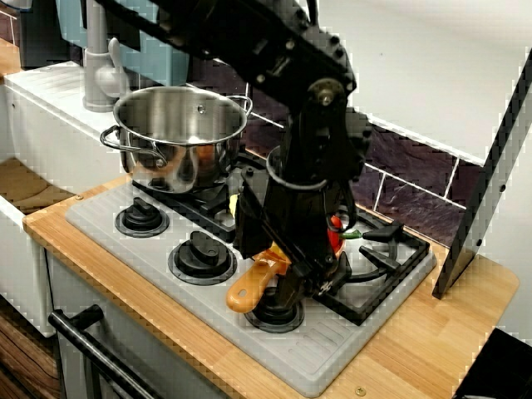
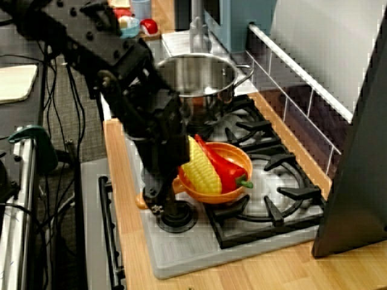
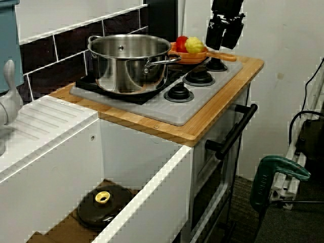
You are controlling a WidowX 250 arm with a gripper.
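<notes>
An orange pan (image 2: 237, 156) sits on the right burner grate (image 2: 284, 193) of a toy stove, holding a yellow corn cob (image 2: 199, 170) and a red pepper (image 2: 225, 166). Its handle (image 1: 249, 288) points toward the front edge. In the low side view the corn (image 3: 195, 44) and pepper (image 3: 181, 43) show behind the pot. My black gripper (image 3: 224, 45) hangs just above the handle (image 3: 226, 55), its fingers apart and nothing between them. In the front view the gripper (image 1: 303, 287) stands beside the handle, over a front knob. A steel pot (image 1: 179, 133) occupies the back-left burner.
Black knobs (image 1: 141, 220) (image 1: 202, 258) line the stove's front. A grey faucet (image 1: 100, 75) and white sink stand left of the pot. A dark slanted panel (image 1: 490, 166) stands at the right. An oven handle (image 3: 233, 134) sticks out below; a dark lid (image 3: 104, 205) lies in the sink basin.
</notes>
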